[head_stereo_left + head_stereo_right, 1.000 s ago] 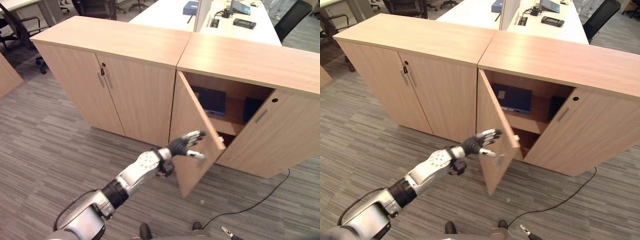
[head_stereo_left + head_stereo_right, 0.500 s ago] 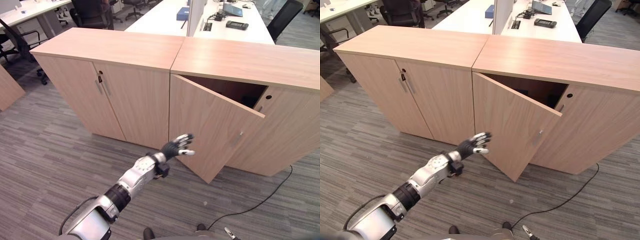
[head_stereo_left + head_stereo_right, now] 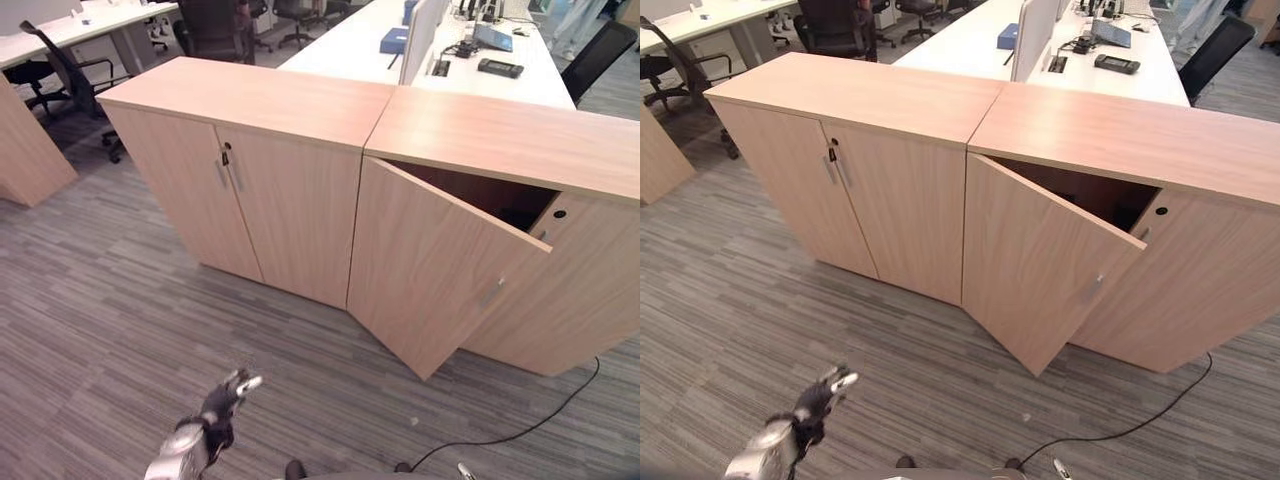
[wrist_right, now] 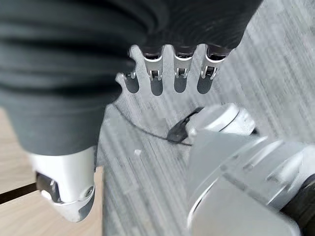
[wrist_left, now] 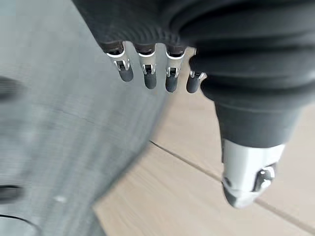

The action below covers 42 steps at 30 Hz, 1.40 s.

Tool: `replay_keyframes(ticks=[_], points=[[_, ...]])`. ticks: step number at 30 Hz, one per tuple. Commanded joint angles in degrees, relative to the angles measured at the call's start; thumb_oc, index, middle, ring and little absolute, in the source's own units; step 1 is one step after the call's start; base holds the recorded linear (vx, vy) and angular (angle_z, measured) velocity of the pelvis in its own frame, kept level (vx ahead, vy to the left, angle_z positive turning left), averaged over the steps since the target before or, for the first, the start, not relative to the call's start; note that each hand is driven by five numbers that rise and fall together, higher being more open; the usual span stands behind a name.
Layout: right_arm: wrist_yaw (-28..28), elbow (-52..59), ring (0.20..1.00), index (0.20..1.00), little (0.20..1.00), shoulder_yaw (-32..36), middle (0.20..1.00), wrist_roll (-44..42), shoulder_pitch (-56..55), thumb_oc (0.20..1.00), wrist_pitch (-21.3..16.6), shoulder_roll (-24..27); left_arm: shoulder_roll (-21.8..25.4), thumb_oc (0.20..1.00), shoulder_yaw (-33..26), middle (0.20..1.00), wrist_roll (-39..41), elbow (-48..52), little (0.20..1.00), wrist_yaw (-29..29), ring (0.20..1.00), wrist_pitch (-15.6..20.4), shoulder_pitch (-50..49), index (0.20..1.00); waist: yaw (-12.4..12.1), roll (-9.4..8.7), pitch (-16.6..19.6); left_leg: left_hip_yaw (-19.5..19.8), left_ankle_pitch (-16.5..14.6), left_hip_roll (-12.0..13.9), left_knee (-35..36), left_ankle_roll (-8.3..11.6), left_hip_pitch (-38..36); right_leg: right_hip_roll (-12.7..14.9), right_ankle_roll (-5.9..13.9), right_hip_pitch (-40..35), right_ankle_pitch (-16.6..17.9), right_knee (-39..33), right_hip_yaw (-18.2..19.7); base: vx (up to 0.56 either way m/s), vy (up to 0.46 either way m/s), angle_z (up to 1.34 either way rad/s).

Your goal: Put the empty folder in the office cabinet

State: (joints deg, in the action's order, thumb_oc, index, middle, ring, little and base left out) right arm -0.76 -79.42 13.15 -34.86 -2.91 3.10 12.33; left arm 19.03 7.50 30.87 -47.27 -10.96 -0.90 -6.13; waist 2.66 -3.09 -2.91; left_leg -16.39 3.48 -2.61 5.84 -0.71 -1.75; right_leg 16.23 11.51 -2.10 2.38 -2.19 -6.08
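Observation:
The office cabinet [image 3: 500,140] is the right-hand unit of two light wood units. Its left door [image 3: 430,265] stands ajar at an angle and hides most of the inside; a dark gap [image 3: 495,195] shows under the top. My left hand [image 3: 222,398] hangs low over the carpet, well in front of the cabinet and apart from the door, its fingers [image 5: 147,73] relaxed and holding nothing. Past it the left wrist view shows wood panels and carpet. My right hand [image 4: 167,73] points down at the carpet with straight fingers and nothing in it.
The left unit [image 3: 260,190] has both doors shut. Behind the cabinets stands a white desk [image 3: 350,40] with a blue box [image 3: 394,40] and devices. Office chairs [image 3: 215,20] stand at the back, and another wood cabinet [image 3: 30,150] at the far left. Grey carpet lies in front.
The door swung from wide open to ajar under my left hand's push. My left arm has since dropped away to the lower left. The camera has shifted a little.

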Motion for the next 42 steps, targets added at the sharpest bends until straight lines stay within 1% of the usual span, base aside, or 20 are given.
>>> replay_keyframes(ticks=[1, 2, 4, 5, 7, 10, 14, 20, 21, 23, 25, 27, 30, 31, 32, 33, 34, 35, 37, 42], points=[[-0.7, -4.0, 1.000, 1.000, 1.000, -0.8, 1.000, -0.7, 3.0, 1.000, -0.8, -0.5, -1.5, 1.000, -3.0, 1.000, -2.8, -2.0, 1.000, 1.4, 1.000, 3.1, 4.3, 1.000, -0.5, 0.74, -0.8, 4.7, -6.9, -0.1, -0.8, 1.03, 0.0, 3.2, 3.49, 8.7, 13.0, -1.7, -4.0, -0.07, -0.013, 0.07], [-0.5, -4.0, 1.000, 1.000, 1.000, -1.0, 1.000, -0.6, 3.2, 1.000, -0.9, -0.6, -1.7, 1.000, -3.3, 1.000, -3.9, -4.2, 1.000, 2.3, 1.000, 3.6, 4.7, 1.000, -0.6, 0.80, -1.1, 4.7, -6.7, 0.1, -0.8, 1.07, 0.2, 3.4, 3.49, 9.1, 12.9, -0.6, -4.1, -0.09, -0.016, 0.10], [-0.1, -4.1, 1.000, 1.000, 1.000, -1.7, 1.000, -1.1, 3.5, 1.000, -1.3, -0.9, -2.4, 1.000, -4.8, 1.000, -4.6, -10.4, 1.000, 4.6, 1.000, 4.9, 6.3, 1.000, -0.5, 0.91, -1.8, 5.0, -6.4, 0.3, -0.8, 1.07, 0.5, 2.7, 3.49, 9.2, 10.4, 0.7, -2.9, -0.07, -0.020, 0.08], [0.5, -4.6, 1.000, 1.000, 1.000, -2.1, 1.000, -1.5, 3.6, 1.000, -1.6, -1.0, -2.4, 1.000, -5.9, 1.000, -7.6, -16.3, 1.000, 7.1, 1.000, 5.7, 7.1, 1.000, -0.7, 0.68, -1.2, 4.9, -6.4, 0.3, -0.8, 1.21, 0.6, 2.2, 3.28, 8.7, 9.3, 0.2, -2.6, 0.00, 0.000, 0.00], [0.9, -4.8, 1.000, 1.000, 1.000, -2.5, 1.000, -1.7, 3.5, 1.000, -1.9, -1.2, -2.3, 1.000, -6.2, 1.000, -9.5, -19.2, 1.000, 8.5, 1.000, 6.5, 7.6, 1.000, -0.8, 0.41, -0.8, 4.9, -6.4, 0.3, -0.8, 1.40, 0.5, 1.9, 3.10, 8.1, 8.9, -0.4, -3.1, 0.01, -0.074, -0.06], [1.5, -5.0, 1.000, 1.000, 1.000, -3.8, 1.000, -1.1, 3.4, 1.000, -2.3, -1.0, -2.2, 1.000, -7.0, 1.000, -13.6, -26.3, 1.000, 9.7, 1.000, 5.7, 8.0, 1.000, -0.9, 0.06, 0.4, 5.3, -6.4, 1.1, -0.8, 2.15, 0.1, 0.6, 2.50, 6.2, 8.1, -1.9, -4.5, 0.04, -0.114, -0.01], [1.2, -4.5, 1.000, 1.000, 1.000, -5.2, 1.000, 0.0, 3.9, 1.000, -2.3, 0.1, -2.4, 1.000, -6.5, 1.000, -18.0, -31.5, 1.000, 8.3, 1.000, 4.0, 6.9, 1.000, -0.6, 0.68, 1.6, 5.2, -5.9, 2.9, -0.8, 3.22, -0.2, -1.6, 1.23, 5.0, 6.2, -2.8, -5.2, 0.02, -0.116, 0.01], [0.8, -4.3, 1.000, 1.000, 1.000, -7.7, 1.000, 1.6, 4.7, 1.000, -2.6, 1.4, -4.2, 1.000, -2.9, 1.000, -23.7, -32.6, 1.000, 9.0, 1.000, 3.5, 6.1, 1.000, -0.3, 1.76, 2.2, 5.0, -4.7, 6.9, -0.8, 5.00, -1.0, -5.9, -0.73, 4.2, 2.9, -2.8, -4.6, 0.01, -0.127, -0.04], [0.8, -4.3, 1.000, 1.000, 1.000, -7.7, 1.000, 1.6, 4.7, 1.000, -2.6, 1.4, -4.2, 1.000, -2.9, 1.000, -23.7, -32.6, 1.000, 9.0, 1.000, 3.5, 6.1, 1.000, -0.3, 1.77, 2.2, 5.0, -4.7, 6.9, -0.8, 5.00, -1.0, -6.0, -0.73, 4.2, 2.9, -2.8, -4.6, 0.00, -0.166, -0.05], [1.0, -4.5, 1.000, 1.000, 1.000, -8.4, 1.000, 1.5, 4.9, 1.000, -2.6, 1.3, -4.9, 1.000, -2.0, 1.000, -24.2, -32.9, 1.000, 9.0, 1.000, 3.2, 6.1, 1.000, -0.3, 1.88, 2.2, 5.1, -4.3, 8.3, -0.8, 5.61, -1.1, -7.4, -1.38, 4.0, 1.9, -2.8, -4.3, 0.00, -0.162, -0.07], [0.9, -4.3, 1.000, 1.000, 1.000, -10.0, 1.000, 1.4, 5.4, 1.000, -3.1, 1.3, -5.6, 1.000, 0.7, 1.000, -26.0, -32.3, 1.000, 9.7, 1.000, 3.5, 7.0, 1.000, -0.2, 1.88, 2.2, 5.7, -3.2, 10.8, -1.0, 6.68, -1.4, -10.1, -2.51, 3.0, 0.0, -2.8, -3.6, 0.01, -0.281, -0.09], [0.9, -4.1, 1.000, 1.000, 1.000, -10.9, 1.000, 2.0, 5.4, 1.000, -3.1, 1.7, -5.6, 1.000, 1.6, 1.000, -26.5, -31.6, 1.000, 10.2, 1.000, 3.6, 7.3, 1.000, -0.2, 1.88, 1.9, 6.2, -3.2, 11.7, -1.8, 6.92, -1.6, -11.0, -3.22, 2.3, -0.5, -2.8, -3.1, 0.01, -0.183, -0.06], [1.3, -4.4, 1.000, 1.000, 1.000, -11.8, 1.000, 3.1, 5.8, 1.000, -3.3, 2.6, -5.6, 1.000, 2.6, 1.000, -26.5, -30.4, 1.000, 11.2, 1.000, 4.1, 8.0, 1.000, -0.3, 1.71, 0.4, 7.6, -4.5, 12.7, -7.6, 7.08, 0.4, -11.8, -4.48, 1.5, -1.4, -2.0, -2.9, -0.02, -0.123, -0.03], [1.5, -4.5, 1.000, 1.000, 1.000, -12.0, 1.000, 3.3, 6.0, 1.000, -3.4, 2.8, -5.7, 1.000, 2.7, 1.000, -26.4, -30.3, 1.000, 11.7, 1.000, 4.2, 8.3, 1.000, -0.5, 1.58, -0.1, 8.4, -4.5, 12.7, -9.3, 7.08, 1.2, -11.7, -4.82, 1.4, -1.5, -1.7, -2.8, -0.06, -0.111, 0.00], [1.8, -4.4, 1.000, 1.000, 1.000, -12.2, 1.000, 3.4, 6.2, 1.000, -3.4, 3.2, -5.8, 1.000, 3.0, 1.000, -26.2, -30.0, 1.000, 12.4, 1.000, 4.3, 8.6, 1.000, -1.0, 1.39, -1.0, 10.2, -4.7, 11.6, -11.3, 6.73, 2.7, -11.5, -5.16, 1.6, -1.5, -1.4, -3.0, -0.08, -0.090, -0.03], [2.1, -4.3, 1.000, 1.000, 1.000, -12.2, 1.000, 3.6, 6.3, 1.000, -3.7, 3.4, -6.1, 1.000, 3.2, 1.000, -26.0, -29.9, 1.000, 12.7, 1.000, 4.5, 8.9, 1.000, -1.3, 1.25, -1.8, 12.7, -5.4, 9.4, -12.9, 6.29, 4.8, -11.4, -5.42, 1.4, -1.6, -1.4, -3.4, -0.09, -0.076, 0.01], [2.2, -4.2, 1.000, 1.000, 1.000, -12.1, 1.000, 3.6, 6.3, 1.000, -3.7, 3.5, -6.3, 1.000, 3.2, 1.000, -25.8, -30.1, 1.000, 12.8, 1.000, 4.5, 9.2, 1.000, -1.3, 1.10, -1.6, 13.7, -5.3, 7.2, -12.5, 5.68, 6.5, -11.4, -5.46, 1.8, -1.2, -1.5, -3.6, -0.04, -0.025, 0.22], [2.4, -4.4, 1.000, 1.000, 1.000, -11.9, 1.000, 3.6, 6.6, 1.000, -3.8, 3.5, -6.5, 1.000, 3.0, 1.000, -25.5, -30.5, 1.000, 13.1, 1.000, 4.6, 9.0, 1.000, -1.0, 1.02, -1.3, 14.0, -5.3, 6.4, -11.5, 5.72, 6.5, -11.3, -5.30, 1.8, -1.1, -1.5, -3.7, 0.02, 0.005, 0.23], [2.3, -4.4, 1.000, 1.000, 1.000, -11.8, 1.000, 3.6, 6.3, 1.000, -3.9, 3.1, -6.5, 1.000, 2.3, 1.000, -25.1, -31.1, 1.000, 12.8, 1.000, 4.6, 8.4, 1.000, -1.5, 1.53, -0.7, 14.6, -5.3, 5.1, -9.0, 4.46, 5.6, -11.8, -5.29, 1.6, -0.7, -1.9, -3.6, 0.07, 0.042, -0.01], [1.9, -4.6, 1.000, 1.000, 1.000, -11.7, 1.000, 3.9, 5.7, 1.000, -3.8, 2.8, -6.5, 1.000, 3.3, 1.000, -28.1, -32.3, 1.000, 12.3, 1.000, 4.2, 7.3, 1.000, -0.9, 2.43, 1.8, 13.9, -3.3, 4.3, -2.0, 4.24, 2.6, -12.3, -4.90, 1.6, -0.8, -2.8, -3.2, 0.09, 0.062, -0.07]])
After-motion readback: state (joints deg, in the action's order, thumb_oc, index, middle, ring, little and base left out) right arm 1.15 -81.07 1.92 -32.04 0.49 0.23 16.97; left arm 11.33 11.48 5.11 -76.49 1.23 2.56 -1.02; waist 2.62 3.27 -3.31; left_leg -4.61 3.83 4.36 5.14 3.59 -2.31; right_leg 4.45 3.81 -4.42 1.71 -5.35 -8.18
